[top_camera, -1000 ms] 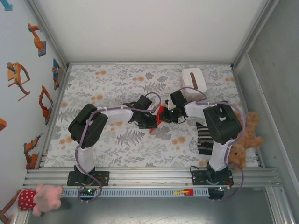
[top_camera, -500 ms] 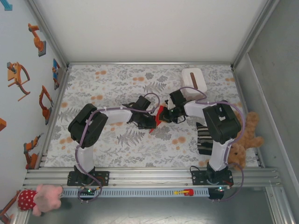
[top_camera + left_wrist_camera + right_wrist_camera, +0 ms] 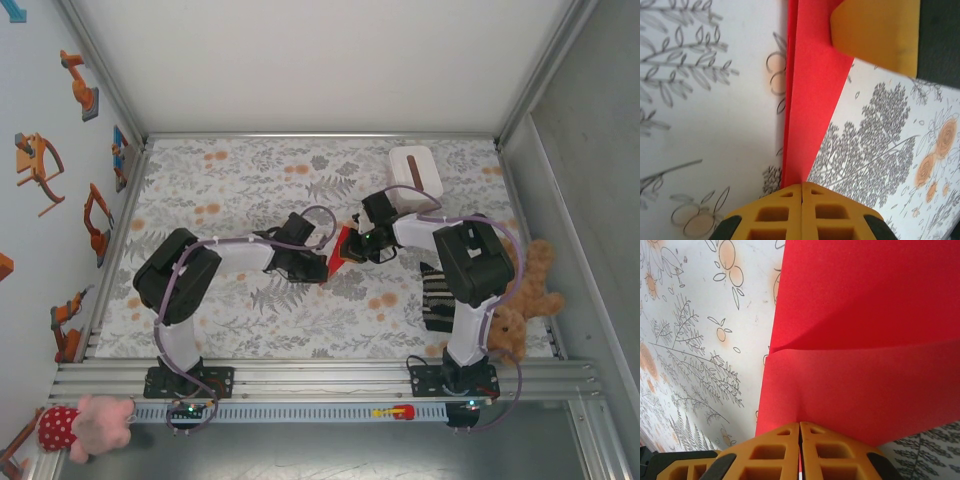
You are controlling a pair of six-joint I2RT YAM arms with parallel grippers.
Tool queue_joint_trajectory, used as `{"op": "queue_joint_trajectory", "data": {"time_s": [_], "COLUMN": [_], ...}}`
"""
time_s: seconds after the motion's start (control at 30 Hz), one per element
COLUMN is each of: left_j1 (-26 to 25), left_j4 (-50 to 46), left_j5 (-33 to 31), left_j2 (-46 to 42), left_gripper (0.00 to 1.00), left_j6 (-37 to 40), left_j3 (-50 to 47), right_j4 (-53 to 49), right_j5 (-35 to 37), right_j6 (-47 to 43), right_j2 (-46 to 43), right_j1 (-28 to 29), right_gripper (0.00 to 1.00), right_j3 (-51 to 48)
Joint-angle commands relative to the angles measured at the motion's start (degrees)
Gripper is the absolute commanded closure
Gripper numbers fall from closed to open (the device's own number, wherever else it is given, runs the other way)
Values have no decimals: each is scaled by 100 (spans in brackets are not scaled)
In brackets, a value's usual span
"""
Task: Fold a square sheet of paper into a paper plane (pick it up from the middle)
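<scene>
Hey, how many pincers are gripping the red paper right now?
2. The left pincer is shut on the thin bright red folded paper sheet at its narrow tip; the right pincer is shut on its wider edge.

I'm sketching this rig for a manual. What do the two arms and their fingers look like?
The left arm and right arm have white links between bulky black joint housings, on black bases. A purple cable loops along each. The fingers are orange-yellow blocks with square cut-out pockets and black trim at the sides.
</scene>
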Motion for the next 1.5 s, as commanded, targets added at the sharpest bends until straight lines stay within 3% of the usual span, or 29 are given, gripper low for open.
{"op": "queue_joint_trajectory", "data": {"time_s": [0.0,0.23,0.43,0.9,1.47], "left_j1": [-100,-78,38,35,36], "left_j4": [-1101,-1080,-369,392,-292], "left_j5": [-141,-408,-488,-79,-320], "left_j2": [-158,-963,-1550,98,446], "left_gripper": [98,97,96,98,99], "left_j6": [138,55,-204,-914,-1033], "left_j3": [-415,-413,-396,323,256], "right_j4": [-542,-474,-284,-157,-685], "right_j5": [782,646,503,286,943], "right_j6": [-25,156,503,555,-169], "right_j2": [420,187,-39,-432,-378], "right_j1": [-8,40,260,315,-28], "right_gripper": [91,91,90,90,91], "right_j3": [-184,-264,-364,-308,264]}}
